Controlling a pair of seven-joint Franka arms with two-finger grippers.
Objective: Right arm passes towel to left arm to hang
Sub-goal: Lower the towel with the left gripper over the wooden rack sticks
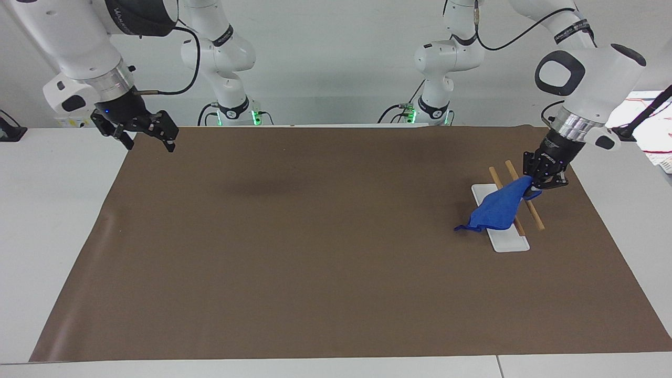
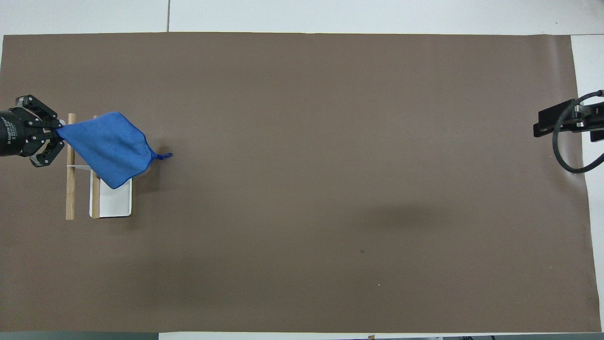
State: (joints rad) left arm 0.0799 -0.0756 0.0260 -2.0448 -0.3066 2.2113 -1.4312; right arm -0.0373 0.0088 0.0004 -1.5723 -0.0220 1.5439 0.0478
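The blue towel (image 1: 497, 211) hangs from my left gripper (image 1: 542, 177), which is shut on one of its corners. The towel lies slanting across the two wooden rods (image 1: 529, 206) of the rack and over the rack's white base (image 1: 508, 241). Its loop cord (image 1: 461, 228) dangles off the low corner. The overhead view shows the left gripper (image 2: 53, 137) beside the outer rod, with the towel (image 2: 106, 146) spread over both rods (image 2: 70, 193). My right gripper (image 1: 147, 137), with its blue light, is open and empty above the mat's edge at the right arm's end.
A brown mat (image 1: 315, 252) covers the table. The rack stands at the left arm's end, its base (image 2: 113, 204) partly under the towel. Part of the right hand and its cable (image 2: 564, 127) shows at the overhead view's edge.
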